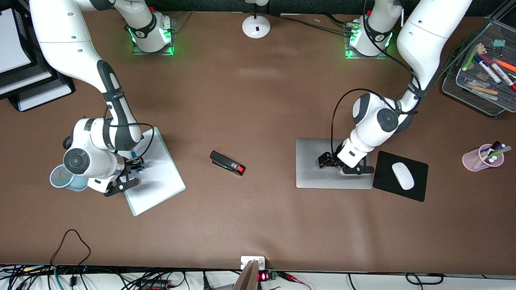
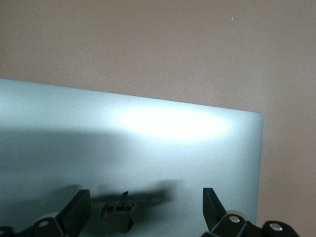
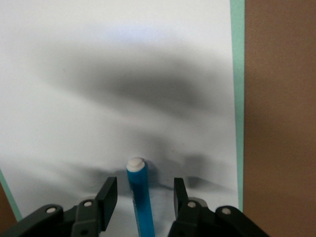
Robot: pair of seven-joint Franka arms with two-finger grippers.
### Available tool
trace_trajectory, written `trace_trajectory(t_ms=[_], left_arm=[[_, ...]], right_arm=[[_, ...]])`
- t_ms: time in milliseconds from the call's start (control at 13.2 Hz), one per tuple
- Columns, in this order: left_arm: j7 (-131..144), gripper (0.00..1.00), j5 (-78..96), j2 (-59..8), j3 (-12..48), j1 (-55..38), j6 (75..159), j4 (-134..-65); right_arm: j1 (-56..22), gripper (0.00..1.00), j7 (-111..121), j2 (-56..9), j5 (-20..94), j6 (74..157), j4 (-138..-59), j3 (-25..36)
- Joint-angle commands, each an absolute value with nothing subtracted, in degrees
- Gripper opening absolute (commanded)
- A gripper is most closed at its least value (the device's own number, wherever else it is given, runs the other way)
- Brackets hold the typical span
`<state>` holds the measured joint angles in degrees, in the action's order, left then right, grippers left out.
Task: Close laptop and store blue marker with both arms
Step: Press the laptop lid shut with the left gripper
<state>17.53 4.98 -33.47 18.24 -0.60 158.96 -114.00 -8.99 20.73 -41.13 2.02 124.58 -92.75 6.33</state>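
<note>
The laptop point(image 1: 314, 177) lies closed on the table toward the left arm's end, its silver lid up. My left gripper point(image 1: 327, 160) is just over the lid, open and empty. In the left wrist view the lid point(image 2: 98, 128) fills the lower part of the frame, with its dark apple logo point(image 2: 117, 215) between the fingers of my left gripper point(image 2: 146, 207). The blue marker point(image 1: 134, 154) lies on a white pad point(image 1: 157, 177) toward the right arm's end. My right gripper point(image 1: 137, 164) is low over it. In the right wrist view my right gripper point(image 3: 144, 186) is open, one finger on each side of the blue marker point(image 3: 139, 197), with gaps on both sides.
A black stapler with a red end point(image 1: 227, 163) lies mid-table. A white mouse point(image 1: 403, 175) sits on a black mouse pad point(image 1: 417, 192) beside the laptop. A pink cup of markers point(image 1: 481, 158), a mesh tray point(image 1: 483, 98), a blue mesh cup point(image 1: 60, 177) and a lamp base point(image 1: 256, 26) also stand on the table.
</note>
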Motion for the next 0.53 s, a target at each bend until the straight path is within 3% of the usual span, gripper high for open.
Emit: trace_trajectory(t_ms=[0,456], left_arm=[[17.1,1.0,4.7,-32.3,17.9,-0.4,157.5,-112.3],[16.8,1.0,3.2,-28.0,15.8,0.2,143.8,-105.6]], right_arm=[[-8.5,0.53,22.1,-41.2,3.1,124.3,-92.7,6.1],[-8.6,0.47,22.0,-41.2,3.1,124.3,-92.7,6.1]])
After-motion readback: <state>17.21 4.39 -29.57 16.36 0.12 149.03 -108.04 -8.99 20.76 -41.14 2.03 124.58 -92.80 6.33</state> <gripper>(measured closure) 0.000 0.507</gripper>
